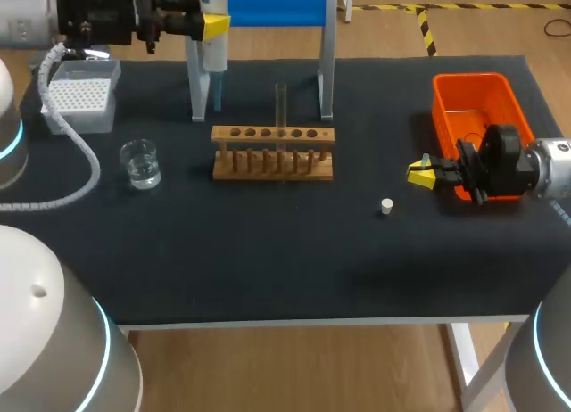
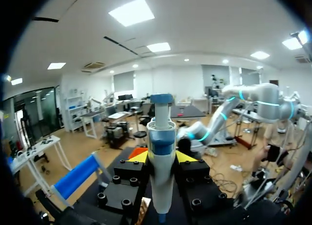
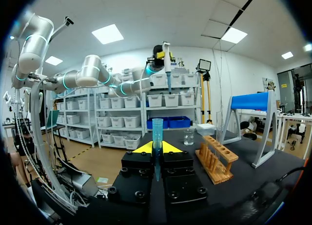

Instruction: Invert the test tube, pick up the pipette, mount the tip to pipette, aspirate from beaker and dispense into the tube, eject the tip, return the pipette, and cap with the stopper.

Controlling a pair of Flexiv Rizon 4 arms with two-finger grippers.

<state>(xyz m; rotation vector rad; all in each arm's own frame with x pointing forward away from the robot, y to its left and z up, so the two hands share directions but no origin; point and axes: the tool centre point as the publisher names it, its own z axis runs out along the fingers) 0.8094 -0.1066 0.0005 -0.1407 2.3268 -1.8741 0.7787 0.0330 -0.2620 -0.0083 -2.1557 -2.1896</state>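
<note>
**Left gripper holds the pipette upright by its stand; right gripper sits near the orange bin**

At the far left of the table (image 1: 268, 251), the left gripper (image 2: 162, 158) has its yellow-tipped fingers clamped on either side of the pipette (image 2: 161, 178). The pipette hangs upright beside the left post of the blue-barred stand (image 1: 277, 6).

The pipette is a smooth, hard white plastic barrel with a blue band and a blue plunger button on top. It narrows to a blue lower end. It looks light and rigid, but its glossy round body could turn or slip in a pinch. The thick upper barrel, where the fingers now sit, seems the soundest hold, since it leaves the button and lower end free.

Beside the orange plastic bin (image 1: 471, 77), the right gripper (image 3: 157, 148) has its fingers drawn close around a short translucent blue tip (image 3: 157, 130) that tapers to a point. It is probably thin-walled, very light and easily crushed or tilted.

Between the arms, a clear test tube (image 1: 280, 104) stands upright in a wooden rack (image 1: 272, 165) with a row of round holes. The tube looks brittle and slick, and is best gripped gently at mid-length.

Also on the dark matte table:
- a clear beaker (image 1: 140, 162) that appears to hold a little liquid
- a white tip box (image 1: 80, 95) with a grid of holes
- a small white stopper (image 1: 386, 206), lying alone
</note>
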